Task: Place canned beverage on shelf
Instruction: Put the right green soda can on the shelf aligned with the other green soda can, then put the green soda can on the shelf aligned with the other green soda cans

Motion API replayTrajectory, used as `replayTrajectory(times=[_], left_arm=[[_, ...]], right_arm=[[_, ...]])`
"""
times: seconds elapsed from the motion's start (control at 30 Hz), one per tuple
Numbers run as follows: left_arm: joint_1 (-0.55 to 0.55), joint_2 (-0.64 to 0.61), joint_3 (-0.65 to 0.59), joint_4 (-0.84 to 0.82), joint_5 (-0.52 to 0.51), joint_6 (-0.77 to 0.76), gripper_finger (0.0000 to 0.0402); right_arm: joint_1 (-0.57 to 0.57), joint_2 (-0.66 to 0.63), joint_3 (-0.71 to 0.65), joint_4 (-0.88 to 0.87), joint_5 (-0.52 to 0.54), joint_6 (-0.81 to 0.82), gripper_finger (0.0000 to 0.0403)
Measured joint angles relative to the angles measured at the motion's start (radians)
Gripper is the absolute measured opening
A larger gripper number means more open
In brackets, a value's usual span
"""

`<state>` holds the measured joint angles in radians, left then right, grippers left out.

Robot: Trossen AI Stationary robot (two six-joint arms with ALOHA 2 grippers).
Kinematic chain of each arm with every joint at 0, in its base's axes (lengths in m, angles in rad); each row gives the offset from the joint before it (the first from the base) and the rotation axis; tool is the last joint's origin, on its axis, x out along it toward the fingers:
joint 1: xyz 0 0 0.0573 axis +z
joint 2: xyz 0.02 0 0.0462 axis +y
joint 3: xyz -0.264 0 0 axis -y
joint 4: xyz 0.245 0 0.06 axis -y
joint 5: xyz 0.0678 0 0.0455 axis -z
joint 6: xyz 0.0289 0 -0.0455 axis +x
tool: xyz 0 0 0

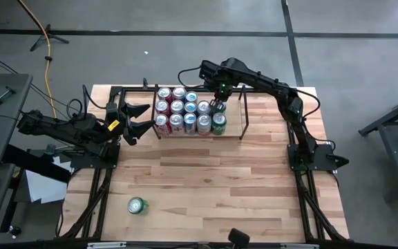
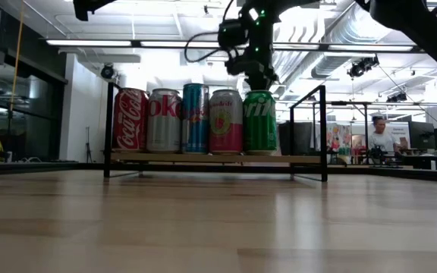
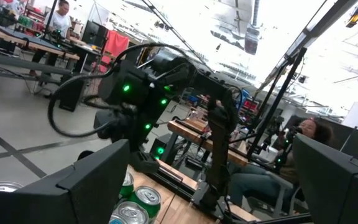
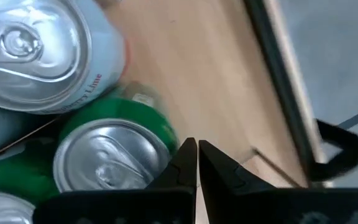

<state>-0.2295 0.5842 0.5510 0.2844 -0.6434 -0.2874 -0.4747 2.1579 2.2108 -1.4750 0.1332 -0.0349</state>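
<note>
The shelf (image 2: 203, 158), a black rod rack with a light wood base, stands at the table's far middle. Several cans stand upright on it in rows. A green can (image 1: 218, 124) stands at the right end of the near row and also shows in the low view (image 2: 260, 121). My right gripper (image 1: 219, 107) is shut and hovers just over the far side of the green can behind this one, fingers pointing down (image 4: 196, 149). My left gripper (image 1: 135, 119) is open and empty at the shelf's left end. Another green can (image 1: 137, 205) stands on the table near the front left. My right gripper has its shut fingertips (image 4: 185, 158) right beside the rear green can's top rim (image 4: 166, 146), coming from above. I cannot tell whether they touch the can. The can stands upright on the shelf base.
The right end of the shelf (image 1: 233, 117) holds no cans. A black frame (image 1: 109, 173) edges the wooden table. People sit at desks in the room beyond (image 2: 381, 136).
</note>
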Motion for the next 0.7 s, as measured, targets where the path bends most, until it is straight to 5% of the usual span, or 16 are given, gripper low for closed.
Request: replayTrajectory(times=[0.33,0.7], left_arm=[[0.0,0.001,0.0,-0.048,0.052,-0.115,0.0365],[0.0,0.057,0.0,-0.055,0.069,-0.086,0.0365]], right_arm=[[-0.028,-0.187,0.002,0.025,0.055,0.055,0.0],[0.112,-0.454,0.001,0.059,0.044,0.13,0.0]])
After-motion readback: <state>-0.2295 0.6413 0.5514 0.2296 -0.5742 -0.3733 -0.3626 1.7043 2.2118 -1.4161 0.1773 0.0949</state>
